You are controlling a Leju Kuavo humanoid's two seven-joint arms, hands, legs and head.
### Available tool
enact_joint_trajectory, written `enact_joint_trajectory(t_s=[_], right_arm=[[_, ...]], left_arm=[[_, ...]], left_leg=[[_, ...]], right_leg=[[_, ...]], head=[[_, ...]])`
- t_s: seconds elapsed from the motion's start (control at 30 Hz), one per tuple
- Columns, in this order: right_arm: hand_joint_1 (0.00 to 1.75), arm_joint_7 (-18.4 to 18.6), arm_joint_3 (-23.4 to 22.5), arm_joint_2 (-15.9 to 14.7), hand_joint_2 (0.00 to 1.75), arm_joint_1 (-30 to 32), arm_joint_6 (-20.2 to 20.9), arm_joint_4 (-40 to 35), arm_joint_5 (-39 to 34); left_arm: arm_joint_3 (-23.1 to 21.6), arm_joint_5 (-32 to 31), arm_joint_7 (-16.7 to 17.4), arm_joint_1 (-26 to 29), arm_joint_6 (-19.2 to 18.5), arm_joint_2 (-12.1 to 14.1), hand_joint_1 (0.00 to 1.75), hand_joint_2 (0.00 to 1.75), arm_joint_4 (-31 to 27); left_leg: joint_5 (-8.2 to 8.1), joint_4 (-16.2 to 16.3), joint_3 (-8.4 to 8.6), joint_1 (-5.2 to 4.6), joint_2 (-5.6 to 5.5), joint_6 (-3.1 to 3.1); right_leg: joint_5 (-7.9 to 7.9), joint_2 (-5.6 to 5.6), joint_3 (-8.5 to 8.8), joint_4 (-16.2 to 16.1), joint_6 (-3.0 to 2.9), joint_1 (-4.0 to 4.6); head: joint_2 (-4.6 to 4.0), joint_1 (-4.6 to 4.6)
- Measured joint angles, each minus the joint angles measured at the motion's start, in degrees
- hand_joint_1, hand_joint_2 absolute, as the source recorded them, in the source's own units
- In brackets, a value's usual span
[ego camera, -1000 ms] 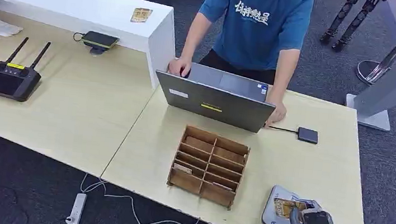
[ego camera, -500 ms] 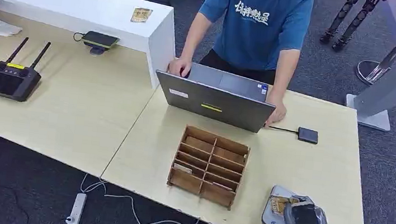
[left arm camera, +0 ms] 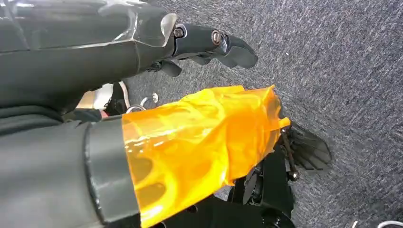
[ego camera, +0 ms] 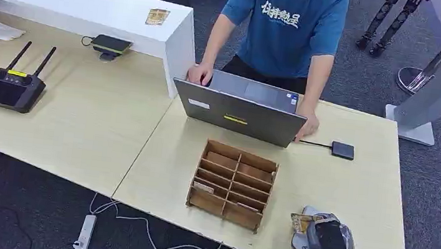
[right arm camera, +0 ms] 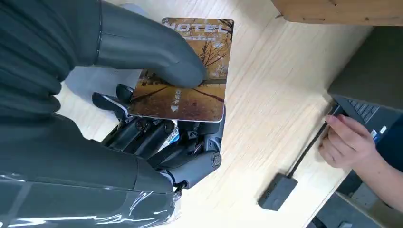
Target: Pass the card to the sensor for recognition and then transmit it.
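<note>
Holding: the right hand [right arm camera: 157,118] clamps the card [right arm camera: 190,71], thumb on top and fingers beneath, just past the near right corner of the wooden organizer [ego camera: 234,184].
Around: the laptop [ego camera: 239,106] stands behind the organizer, a person [ego camera: 285,25] touching it; a small black box [ego camera: 343,150] on a cable lies right of the laptop.
In the way: the grey pad [ego camera: 310,219] lies under the hand.
Change: hand and card have moved a little toward the organizer, still over the pad.
Room: bare table [ego camera: 337,181] lies between organizer and far-right edge; the near edge is close.
Left hand [left arm camera: 209,45]: over carpet, fingers loosely apart, holding nothing.
</note>
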Motion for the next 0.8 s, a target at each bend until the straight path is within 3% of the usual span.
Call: enact_joint_trajectory(t_s=[0.4, 0.8], right_arm=[[1.75, 3.72, 1.2, 0.2, 1.75, -0.45, 0.2, 1.95, 5.47], [1.75, 4.07, 1.77, 0.2, 1.75, -0.79, 0.46, 2.69, 6.21]], left_arm=[[0.0, -0.31, 0.52, 0.0, 0.0, 0.0, 0.0, 0.0, 0.0], [0.0, -0.31, 0.52, 0.0, 0.0, 0.0, 0.0, 0.0, 0.0]], left_leg=[[0.0, 0.0, 0.0, 0.0, 0.0, 0.0], [0.0, 0.0, 0.0, 0.0, 0.0, 0.0]], right_leg=[[0.0, 0.0, 0.0, 0.0, 0.0, 0.0], [0.0, 0.0, 0.0, 0.0, 0.0, 0.0]], head=[[0.0, 0.0], [0.0, 0.0]])
